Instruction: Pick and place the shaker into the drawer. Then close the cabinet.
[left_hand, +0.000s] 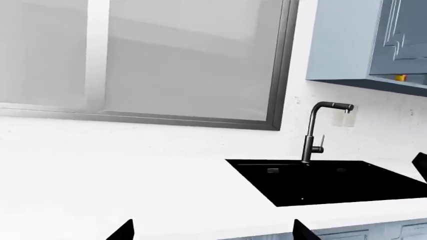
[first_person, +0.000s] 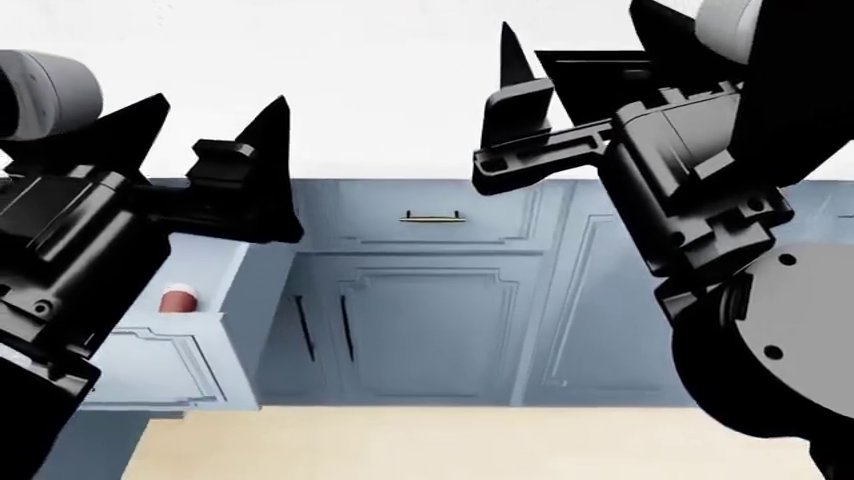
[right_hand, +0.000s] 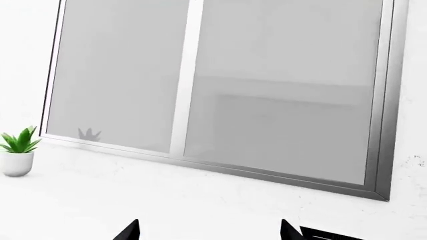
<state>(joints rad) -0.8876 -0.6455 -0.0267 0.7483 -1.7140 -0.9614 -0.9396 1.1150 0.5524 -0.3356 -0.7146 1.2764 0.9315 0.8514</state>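
The shaker (first_person: 178, 298), dark red with a pale cap, sits inside the open drawer (first_person: 160, 365), which is pulled out at the lower left of the head view. My left gripper (first_person: 214, 110) is raised above the drawer, level with the counter edge, open and empty. My right gripper (first_person: 574, 30) is up over the counter to the right, also open with nothing in it. In the left wrist view the left gripper (left_hand: 213, 231) shows only two dark fingertips, far apart. In the right wrist view the right gripper (right_hand: 209, 231) shows the same.
A white countertop (first_person: 374, 100) runs above pale blue cabinet doors (first_person: 427, 330) and a shut drawer with a brass handle (first_person: 431, 216). A black sink (left_hand: 333, 182) with a dark faucet (left_hand: 312, 135), a wall cabinet (left_hand: 353, 40) and a potted plant (right_hand: 17, 152) are there too.
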